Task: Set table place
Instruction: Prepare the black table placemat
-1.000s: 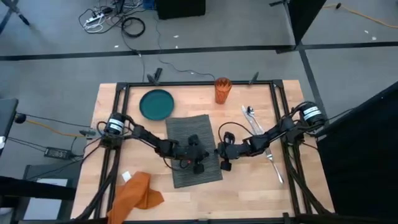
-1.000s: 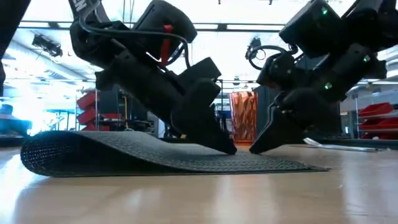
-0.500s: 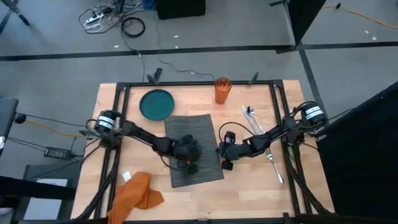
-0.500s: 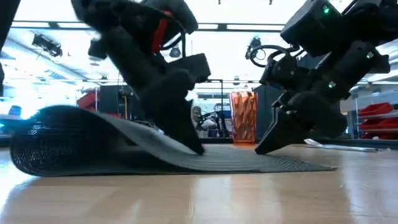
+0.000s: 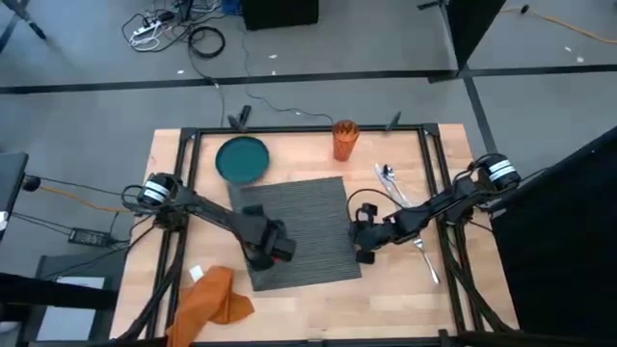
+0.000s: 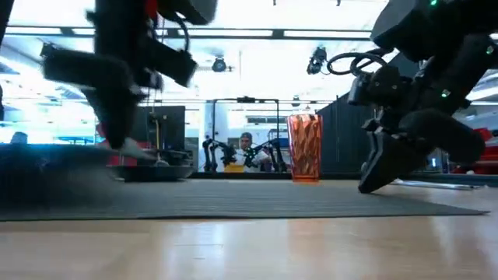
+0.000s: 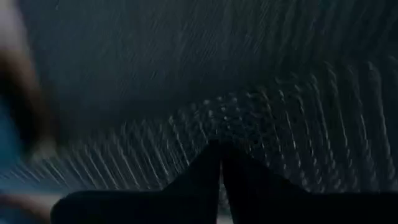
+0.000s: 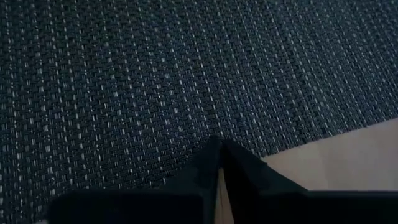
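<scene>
The dark grey ribbed placemat is still being unfolded on the wood-grain surface, its left part raised, between the two arms. The left tool is sitting over the mat's left portion, near its front-left corner; in the left wrist view its fingers are pressed tip to tip, clenched, with only the mat's weave showing beyond them and nothing visible between the tips. The right tool is sitting just beside the mat's right edge; in the right wrist view its fingers are likewise closed together, resting at the border where the mat meets bare wood. In the low view the right tool is pointing down toward the mat's right end. Beyond the left tool a teal plate is resting just off the mat's far-left corner. An orange ribbed tumbler is standing upright beyond the mat's far edge. Cutlery is lying to the right of the right tool, and an orange cloth napkin is lying crumpled at the front-left, near the left tool.
</scene>
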### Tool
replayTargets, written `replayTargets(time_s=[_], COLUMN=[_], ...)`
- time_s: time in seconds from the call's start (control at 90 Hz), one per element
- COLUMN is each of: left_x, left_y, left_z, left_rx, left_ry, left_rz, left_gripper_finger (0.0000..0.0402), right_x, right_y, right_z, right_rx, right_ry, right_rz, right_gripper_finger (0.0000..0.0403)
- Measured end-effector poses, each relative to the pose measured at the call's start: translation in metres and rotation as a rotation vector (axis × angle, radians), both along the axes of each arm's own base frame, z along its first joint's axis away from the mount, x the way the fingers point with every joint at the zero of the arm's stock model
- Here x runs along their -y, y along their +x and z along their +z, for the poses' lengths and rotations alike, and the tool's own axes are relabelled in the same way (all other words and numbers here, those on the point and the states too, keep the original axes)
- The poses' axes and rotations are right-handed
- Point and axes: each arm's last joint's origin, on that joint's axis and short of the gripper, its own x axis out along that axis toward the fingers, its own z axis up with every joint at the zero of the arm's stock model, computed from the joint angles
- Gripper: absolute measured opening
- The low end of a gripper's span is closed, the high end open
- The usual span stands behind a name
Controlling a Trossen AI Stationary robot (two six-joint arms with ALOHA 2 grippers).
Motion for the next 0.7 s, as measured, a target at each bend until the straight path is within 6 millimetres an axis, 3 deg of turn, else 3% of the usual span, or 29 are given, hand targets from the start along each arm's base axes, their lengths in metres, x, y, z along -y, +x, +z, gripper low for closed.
replayTargets(time_s=[0.1, 0.189, 0.356, 0.478, 0.633, 0.7], left_x=[0.007, 0.012, 0.019, 0.018, 0.022, 0.025], left_y=[-0.015, -0.023, -0.024, -0.031, -0.028, -0.020], left_z=[0.007, 0.015, 0.051, 0.078, 0.088, 0.075], left_rx=[-0.089, -0.046, 0.312, 0.532, 0.672, 0.702], left_ry=[0.054, 0.115, 0.161, 0.190, 0.162, 0.121], left_rz=[0.006, 0.028, 0.096, 0.112, 0.100, 0.085], left_gripper_finger=[0.0000, 0.0000, 0.0000, 0.0000, 0.0000, 0.0000], right_x=[-0.001, -0.001, -0.001, -0.001, -0.003, -0.005], right_y=[-0.009, -0.018, -0.024, -0.026, -0.023, -0.019], right_z=[0.007, 0.018, 0.050, 0.063, 0.058, 0.049], right_rx=[-0.034, -0.040, 0.110, 0.184, 0.175, 0.148], right_ry=[-0.001, 0.023, 0.102, 0.128, 0.126, 0.114], right_rz=[-0.002, 0.003, -0.021, -0.017, -0.025, -0.026], right_gripper_finger=[0.0000, 0.0000, 0.0000, 0.0000, 0.0000, 0.0000])
